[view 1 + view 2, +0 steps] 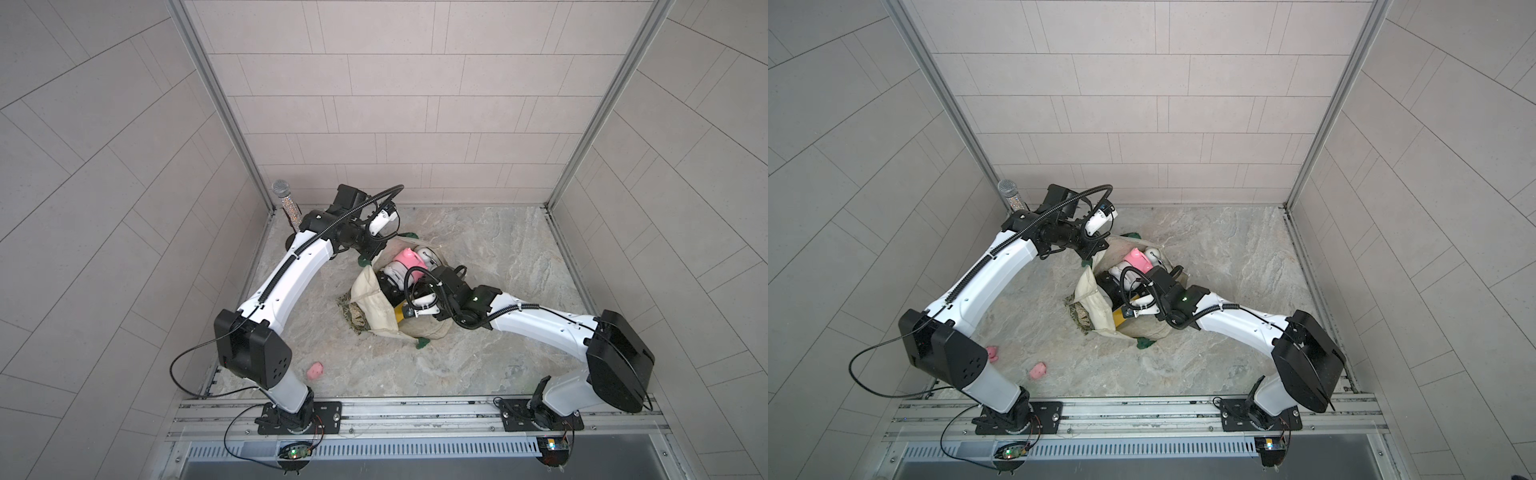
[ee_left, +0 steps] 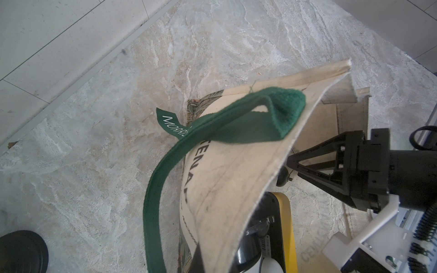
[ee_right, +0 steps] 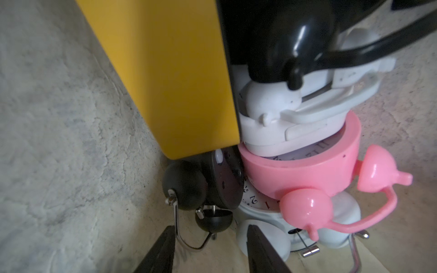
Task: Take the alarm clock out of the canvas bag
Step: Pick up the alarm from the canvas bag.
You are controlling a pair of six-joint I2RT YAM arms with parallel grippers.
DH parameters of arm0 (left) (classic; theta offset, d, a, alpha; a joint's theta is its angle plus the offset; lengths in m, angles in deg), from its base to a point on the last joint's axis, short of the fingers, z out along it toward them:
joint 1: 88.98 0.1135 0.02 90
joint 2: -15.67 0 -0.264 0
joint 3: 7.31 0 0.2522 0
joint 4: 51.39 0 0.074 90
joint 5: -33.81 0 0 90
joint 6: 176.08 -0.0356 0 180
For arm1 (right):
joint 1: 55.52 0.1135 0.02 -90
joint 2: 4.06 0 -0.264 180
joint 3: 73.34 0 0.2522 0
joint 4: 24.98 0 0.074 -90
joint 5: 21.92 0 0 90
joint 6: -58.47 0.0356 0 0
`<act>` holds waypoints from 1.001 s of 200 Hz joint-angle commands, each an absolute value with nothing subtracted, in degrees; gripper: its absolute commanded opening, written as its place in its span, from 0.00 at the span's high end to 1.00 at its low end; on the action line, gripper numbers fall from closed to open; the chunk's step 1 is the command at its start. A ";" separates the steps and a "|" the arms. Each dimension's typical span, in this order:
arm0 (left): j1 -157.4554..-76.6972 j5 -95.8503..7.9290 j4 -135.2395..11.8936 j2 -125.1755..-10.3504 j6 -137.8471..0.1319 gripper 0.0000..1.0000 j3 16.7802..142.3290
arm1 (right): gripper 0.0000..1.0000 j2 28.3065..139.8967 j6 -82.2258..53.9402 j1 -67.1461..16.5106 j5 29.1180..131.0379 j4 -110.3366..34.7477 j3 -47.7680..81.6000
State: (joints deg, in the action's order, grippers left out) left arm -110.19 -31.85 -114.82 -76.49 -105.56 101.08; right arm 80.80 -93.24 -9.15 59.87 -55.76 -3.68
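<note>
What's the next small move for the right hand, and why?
Probably close the right hand. Its jaws stand apart, straddling a bell and the wire handle of a black alarm clock, while the left hand holds up the rim of the canvas bag.

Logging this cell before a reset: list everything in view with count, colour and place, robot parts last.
canvas bag: one, cream with green handles, mid-table
pink alarm clock: one, pink, inside the bag
white alarm clocks: at least two, white, inside the bag
black alarm clocks: at least two, black, inside the bag
yellow item: one, yellow, inside the bag
pink pieces: two, pink, table near the left arm
microphone: one, silver, far left corner
table: one, marbled grey
left tool: one, black, shut on the bag's rim
right tool: one, black, open inside the bag
</note>
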 commanded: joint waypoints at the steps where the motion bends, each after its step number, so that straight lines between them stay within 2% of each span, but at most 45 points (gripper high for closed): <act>1: -109.63 -30.01 -106.47 -75.41 -105.87 1.00 105.35 | 0.49 79.81 -94.63 -8.85 59.05 -61.03 -2.63; 30: -109.56 -29.57 -106.11 -75.39 -105.50 1.00 105.39 | 0.49 80.64 -95.17 -8.89 58.27 -61.58 -2.95; 87: -109.50 -29.82 -106.46 -75.55 -104.97 1.00 105.52 | 0.60 85.86 -92.53 -8.81 51.24 -55.71 -2.95; 169: -109.46 -30.01 -106.55 -75.20 -105.15 1.00 105.28 | 0.59 86.75 -92.12 -8.85 53.05 -55.17 -3.00; 200: -109.46 -29.91 -106.55 -75.04 -105.15 1.00 105.25 | 0.71 88.25 -91.83 -9.07 53.40 -54.36 -2.14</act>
State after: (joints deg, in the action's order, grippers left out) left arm -109.97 -31.79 -114.74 -76.60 -105.04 101.15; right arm 86.98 -91.80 -8.87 53.69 -54.52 -2.95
